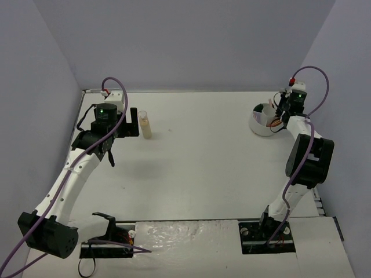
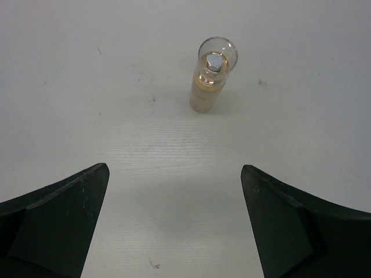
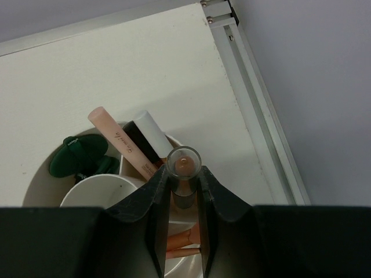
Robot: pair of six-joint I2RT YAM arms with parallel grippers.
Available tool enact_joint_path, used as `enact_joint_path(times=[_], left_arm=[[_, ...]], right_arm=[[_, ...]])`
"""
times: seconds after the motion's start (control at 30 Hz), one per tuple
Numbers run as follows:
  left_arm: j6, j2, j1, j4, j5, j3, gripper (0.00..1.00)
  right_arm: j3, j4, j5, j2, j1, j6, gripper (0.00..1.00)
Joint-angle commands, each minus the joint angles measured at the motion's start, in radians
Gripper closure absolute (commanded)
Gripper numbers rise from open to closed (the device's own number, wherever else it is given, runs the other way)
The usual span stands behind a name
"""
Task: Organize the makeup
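We are mid-sorting: our right gripper [image 3: 184, 176] is clamped on a clear-capped tube [image 3: 184, 161] over the white bowl [image 3: 36, 191], where a pink stick [image 3: 116, 136] and green discs [image 3: 75, 157] lie; next it should lower and let go. Our left gripper [image 2: 174, 174], jaws wide apart, faces the upright beige bottle [image 2: 210, 81] on the table [image 2: 75, 87] and must advance to close

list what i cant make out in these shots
- right wrist: near part of white bowl and lower end of clear tube, hidden by right gripper
- right wrist: print on pink stick, too small
- top view: bowl's contents, too small
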Motion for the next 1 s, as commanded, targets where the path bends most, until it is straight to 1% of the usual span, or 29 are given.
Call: enact_joint_path(times=[0.0, 0.07, 0.23, 0.43, 0.53, 0.6, 0.67, 0.83, 0.97], left_arm=[[0.005, -0.015, 0.006, 0.054, 0.002, 0.019, 0.03], [0.005, -0.017, 0.006, 0.054, 0.003, 0.018, 0.03], [0.005, -0.017, 0.006, 0.056, 0.002, 0.015, 0.03], [0.005, -0.017, 0.006, 0.056, 0.005, 0.014, 0.03], [0.003, -0.017, 0.006, 0.058, 0.008, 0.014, 0.03], [0.005, -0.014, 0.006, 0.058, 0.008, 0.014, 0.03], [0.005, -0.015, 0.006, 0.058, 0.008, 0.014, 0.03], [0.001, -0.017, 0.008, 0.06, 0.015, 0.012, 0.03], [-0.005, -0.011, 0.015, 0.063, 0.028, 0.011, 0.03]], right_arm=[[0.026, 0.028, -0.018, -0.002, -0.002, -0.011, 1.0], [0.03, 0.023, -0.027, -0.001, -0.002, -0.008, 0.99], [0.034, 0.02, -0.039, 0.0, 0.0, -0.006, 0.93], [0.044, 0.01, -0.054, 0.013, 0.0, -0.009, 0.91], [0.047, 0.008, -0.058, 0.007, 0.001, -0.009, 0.84], [0.047, 0.006, -0.065, -0.005, 0.001, -0.012, 0.75], [0.047, 0.008, -0.06, -0.019, 0.0, -0.012, 0.69], [0.058, -0.006, -0.07, -0.051, 0.0, -0.009, 0.56], [0.061, -0.013, -0.092, -0.099, 0.0, 0.004, 0.49]])
